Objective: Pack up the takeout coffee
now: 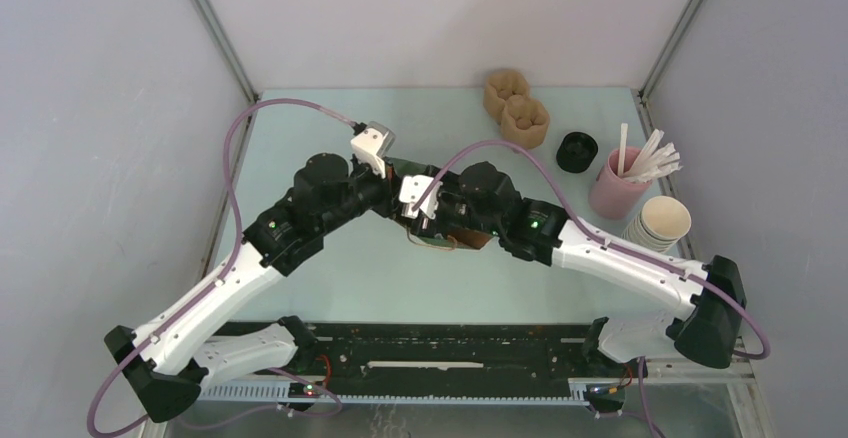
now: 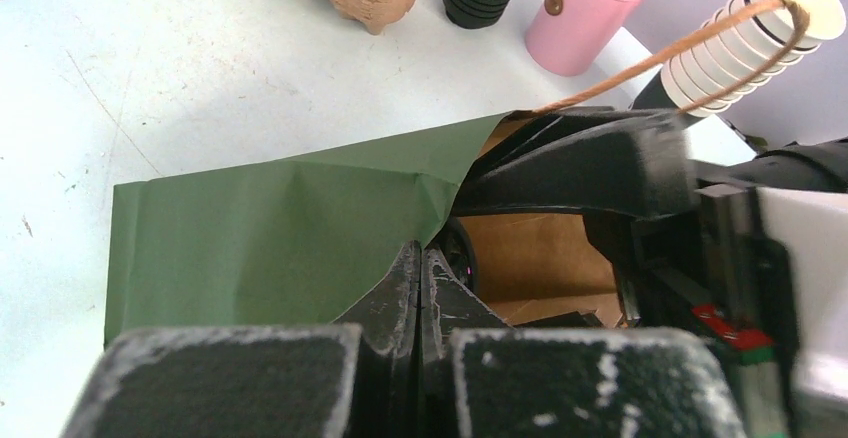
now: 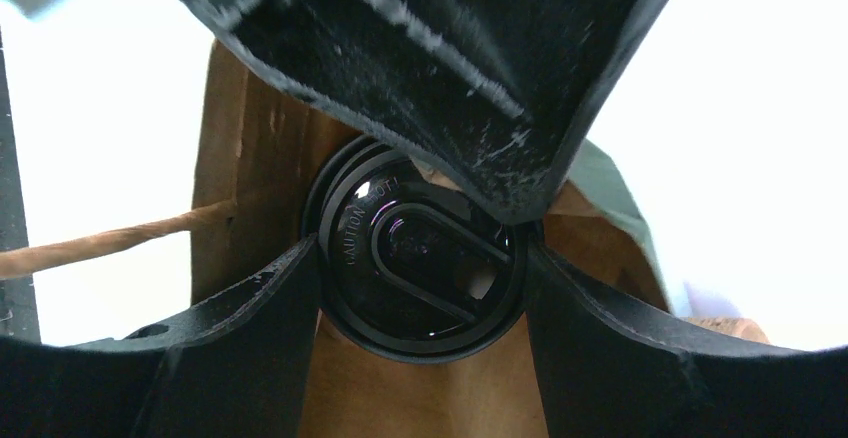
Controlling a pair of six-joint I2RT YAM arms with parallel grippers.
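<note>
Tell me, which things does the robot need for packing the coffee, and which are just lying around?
For the job: takeout coffee, green paper bag, left pincer pinching the bag's edge, right pincer gripping the coffee.
Lying about: pulp cup trays, black lids, pink cup of straws, stack of paper cups.

Along the pale table's [image 1: 450, 118] far right side, brown pulp carriers [image 1: 517, 108] sit near a stack of black lids [image 1: 576, 151]. Beside the lids, a pink cup [image 1: 613, 193] holds white straws [image 1: 652, 158], touching nested paper cups [image 1: 660, 223].
</note>
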